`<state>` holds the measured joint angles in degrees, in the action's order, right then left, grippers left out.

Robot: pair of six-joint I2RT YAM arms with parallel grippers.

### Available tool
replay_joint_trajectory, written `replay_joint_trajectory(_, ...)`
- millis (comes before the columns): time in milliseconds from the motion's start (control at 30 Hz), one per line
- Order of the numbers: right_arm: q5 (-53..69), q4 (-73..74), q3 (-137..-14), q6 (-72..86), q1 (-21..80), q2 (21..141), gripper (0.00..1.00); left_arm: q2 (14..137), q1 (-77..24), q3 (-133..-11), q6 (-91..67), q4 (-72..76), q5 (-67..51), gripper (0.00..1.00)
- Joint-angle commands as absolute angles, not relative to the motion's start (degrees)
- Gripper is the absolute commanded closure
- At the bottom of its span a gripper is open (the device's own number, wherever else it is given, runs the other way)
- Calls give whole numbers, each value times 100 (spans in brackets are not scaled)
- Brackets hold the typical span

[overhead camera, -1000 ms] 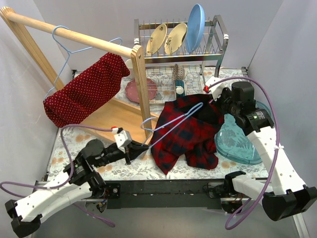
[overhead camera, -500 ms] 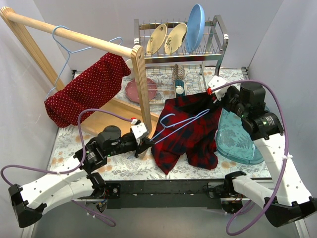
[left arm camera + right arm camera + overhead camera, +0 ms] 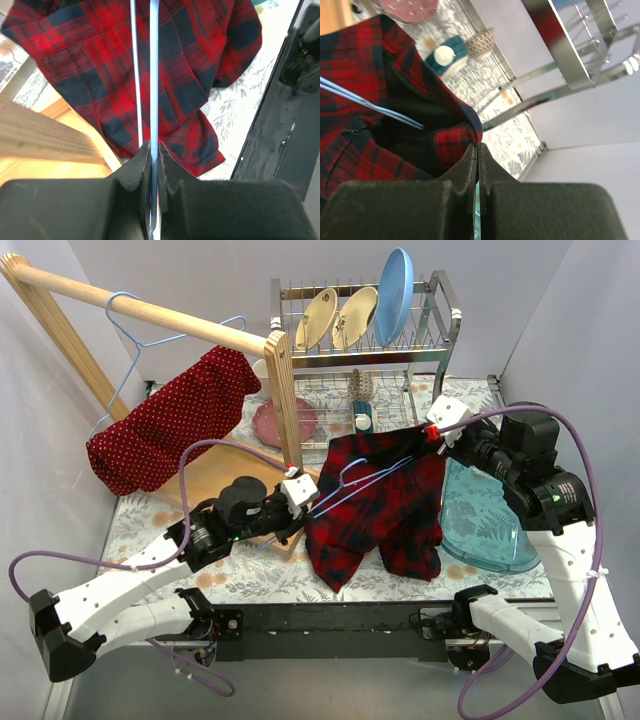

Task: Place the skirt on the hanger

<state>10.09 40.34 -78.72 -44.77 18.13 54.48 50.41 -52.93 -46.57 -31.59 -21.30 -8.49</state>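
The red polka-dot skirt [image 3: 170, 425] hangs from a light-blue hanger [image 3: 128, 335] hooked over the wooden rail at the left, away from both grippers. My left gripper [image 3: 303, 502] [image 3: 154, 148] is shut on the wire of a second light-blue hanger [image 3: 362, 478] [image 3: 154, 75], which lies across a red-and-dark plaid shirt [image 3: 385, 510] [image 3: 190, 60]. My right gripper [image 3: 433, 432] [image 3: 477, 147] is shut on the plaid shirt's [image 3: 455, 142] upper right edge and holds it up off the table. The hanger's wire [image 3: 370, 106] runs into the shirt's opening.
The wooden rack's post [image 3: 283, 400] and base board [image 3: 215, 475] stand just left of the shirt. Behind are a metal dish rack [image 3: 445, 345] with plates, a pink plate [image 3: 268, 425] and a small teal bottle [image 3: 362, 422]. A teal glass tray [image 3: 485, 525] lies under the right arm.
The left arm has pushed forward and right with the hanger, up to the rack's post. The right arm has drawn the shirt's edge up, so the shirt hangs more gathered.
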Motion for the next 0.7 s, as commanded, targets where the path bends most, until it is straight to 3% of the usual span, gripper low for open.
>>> replay_joint_trajectory(0, 1870, 3840, -8191, -4430, 1810, 5379, 99, 5518, -5256, -5229, -2866, -2092, -1054, 100)
replay_joint_trajectory(433, 4402, 4412, -9026, -3947, 1714, 5344, 99, 7039, -5247, -6222, -2531, -1371, -1652, 100)
replay_joint_trajectory(667, 5159, 4245, -7894, -3586, 1722, 5291, 99, 7041, -5186, -6145, -2636, -802, -2065, 100)
